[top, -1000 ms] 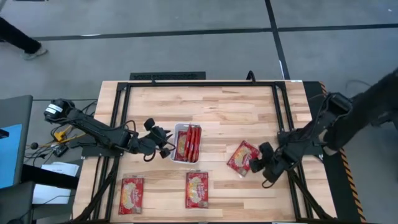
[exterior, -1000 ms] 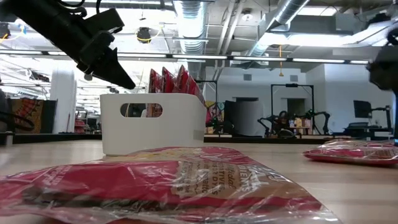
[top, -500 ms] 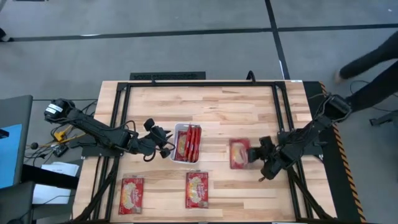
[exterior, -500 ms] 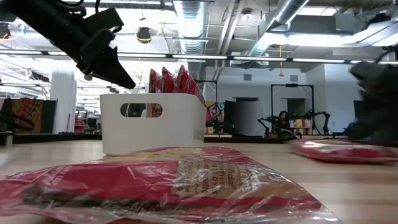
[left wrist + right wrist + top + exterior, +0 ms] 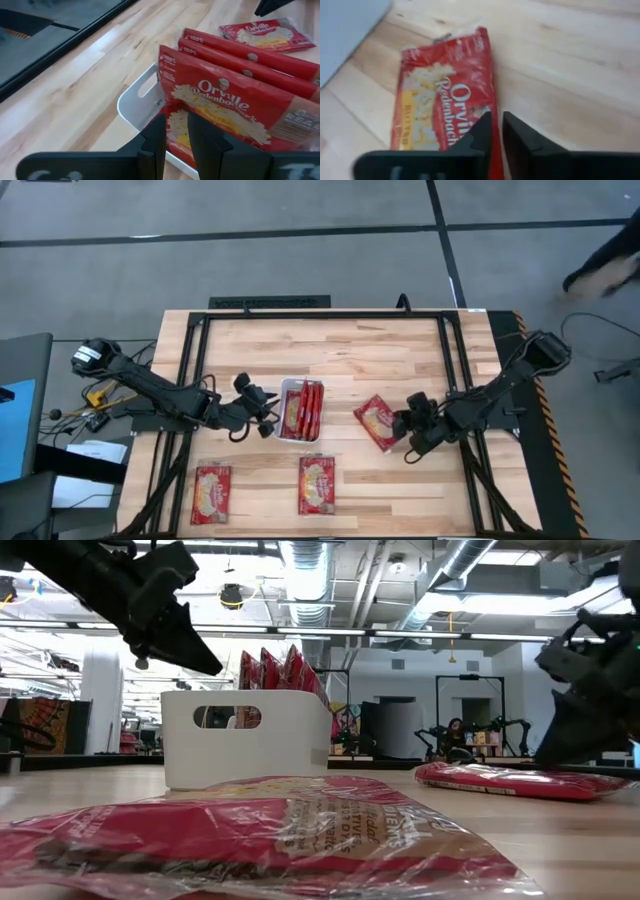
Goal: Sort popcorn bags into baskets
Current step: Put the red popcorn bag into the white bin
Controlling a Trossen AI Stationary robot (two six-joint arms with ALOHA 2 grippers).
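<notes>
Popcorn bag [image 5: 377,421] lies flat on the desk [image 5: 350,350], its edge at the right pincer's slightly open fingers; left pincer [image 5: 270,417], fingers narrow, hovers beside the basket [image 5: 285,411].

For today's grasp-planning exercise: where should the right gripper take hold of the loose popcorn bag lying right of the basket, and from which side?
Grip the thin edge nearest the right gripper. The popcorn bag lies flat on the table, tilted, apart from the basket, so a low, sideways approach from the right probably suits best.
</notes>
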